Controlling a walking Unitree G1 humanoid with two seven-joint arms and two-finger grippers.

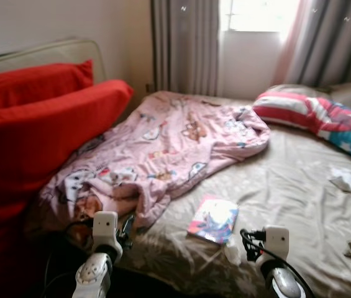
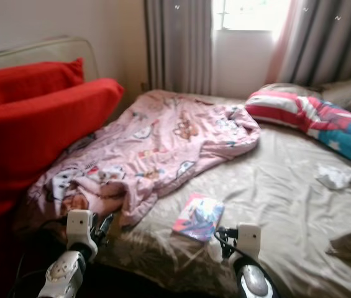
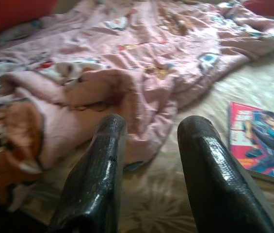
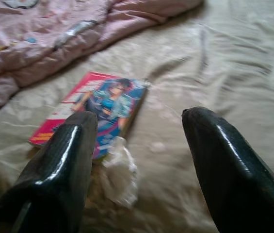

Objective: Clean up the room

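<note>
Book (image 1: 213, 220) seen flat on bed (image 1: 299, 186), beside pink blanket (image 1: 163, 149). White scrap (image 4: 120, 177) touching book, shown clearly by right wrist view. Left claw (image 3: 149, 160) held wide near blanket. Right claw (image 4: 139, 150) held wide above scrap.

My silver arms are ending in white wrist blocks; black cable is looping by my right gripper (image 4: 139, 145), and glossy black fingers (image 3: 95, 179) are gleaming on my left gripper (image 3: 149, 170).
</note>
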